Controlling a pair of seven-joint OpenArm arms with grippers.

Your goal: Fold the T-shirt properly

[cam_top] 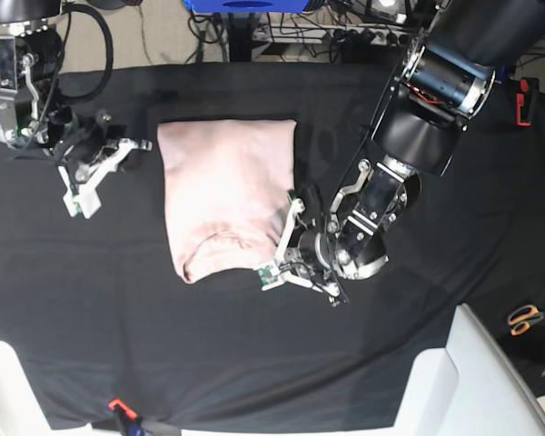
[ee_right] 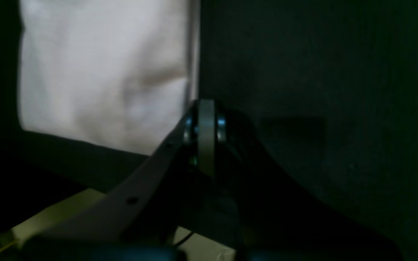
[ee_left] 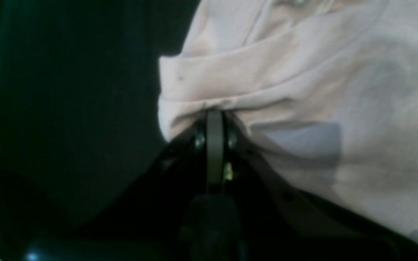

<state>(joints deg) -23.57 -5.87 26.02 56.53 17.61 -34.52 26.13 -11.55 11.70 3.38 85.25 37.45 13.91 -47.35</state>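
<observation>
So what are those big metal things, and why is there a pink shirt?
Those are two robot arms, seen from above. On the black table cover lies a pale pink T-shirt, already folded narrow. The other two pictures come from little cameras on each arm's wrist. The left hand, near the shirt's bottom corner, is shut, pinching the shirt's edge. The right hand is shut too but holds nothing; it sits off to the side on the black cover. Orange-handled scissors lie at the right edge.

surface: table (cam_top: 209,336) under a black cloth cover (cam_top: 454,227)
T-shirt (cam_top: 222,195): pale pink, folded, lying on the cover nearer the far edge, left of centre
scissors (cam_top: 525,318): orange-handled, beside the right edge
</observation>
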